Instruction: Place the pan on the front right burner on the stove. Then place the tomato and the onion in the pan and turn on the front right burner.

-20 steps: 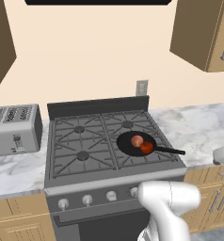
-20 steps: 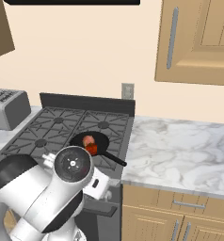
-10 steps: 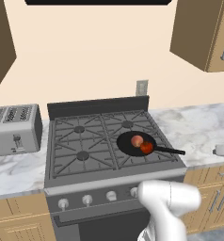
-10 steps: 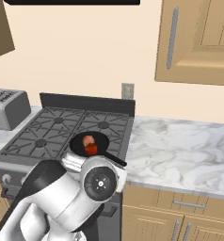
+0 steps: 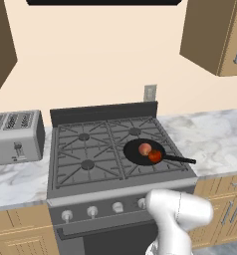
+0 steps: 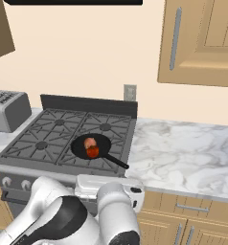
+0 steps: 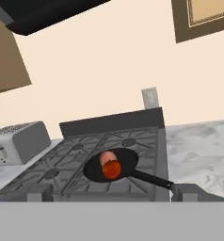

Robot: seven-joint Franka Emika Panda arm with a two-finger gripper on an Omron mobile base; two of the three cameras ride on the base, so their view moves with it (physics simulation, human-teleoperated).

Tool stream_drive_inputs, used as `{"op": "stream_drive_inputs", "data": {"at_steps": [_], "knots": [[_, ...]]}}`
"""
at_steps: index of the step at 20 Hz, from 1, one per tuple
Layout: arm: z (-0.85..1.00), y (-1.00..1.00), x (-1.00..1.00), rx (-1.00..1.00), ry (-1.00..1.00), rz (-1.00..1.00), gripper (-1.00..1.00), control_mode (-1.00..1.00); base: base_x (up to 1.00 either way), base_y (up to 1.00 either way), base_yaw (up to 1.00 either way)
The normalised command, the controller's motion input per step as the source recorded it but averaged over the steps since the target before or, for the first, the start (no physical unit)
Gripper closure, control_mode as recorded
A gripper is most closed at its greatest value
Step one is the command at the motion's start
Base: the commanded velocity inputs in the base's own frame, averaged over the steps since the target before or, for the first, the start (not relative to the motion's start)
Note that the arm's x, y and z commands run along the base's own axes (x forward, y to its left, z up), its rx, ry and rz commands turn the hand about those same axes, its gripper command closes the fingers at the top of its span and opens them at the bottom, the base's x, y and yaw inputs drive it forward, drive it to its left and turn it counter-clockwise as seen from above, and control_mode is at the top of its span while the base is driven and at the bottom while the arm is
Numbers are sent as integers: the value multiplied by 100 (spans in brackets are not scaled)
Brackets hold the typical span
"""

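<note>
Black frying pan (image 5: 143, 152) sits on front right burner of gas stove (image 5: 80, 149). Tomato (image 5: 155, 156) and onion (image 5: 145, 148) inside pan, touching. Gripper (image 7: 104, 195) jaws spread wide, holding nothing, low before stove front.

The pan (image 7: 111, 165) on the stove (image 7: 62, 174) holds the tomato (image 7: 111, 170), apparently touching the onion (image 7: 107, 157).

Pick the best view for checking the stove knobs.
Left base view: the knobs sit in a row on the stove front, though the arm covers the right ones. Right base view catches two at; hand view shows none clearly.
</note>
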Motion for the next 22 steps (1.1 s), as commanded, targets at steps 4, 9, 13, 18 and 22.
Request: {"op": "stream_drive_inputs", "data": {"at_steps": [4,9,13,18,22], "knots": [[-6,1,-14,0,-22,-2,-100,-100,0,0,0],[-16,27,-4,-1,-25,-6,-100,-100,0,0,0],[-26,21,0,0,-16,-7,-100,-100,0,0,0],[-57,14,0,0,-5,-8,-100,-100,0,0,0],[-56,7,0,0,-1,-10,-100,-100,0,0,0]]}}
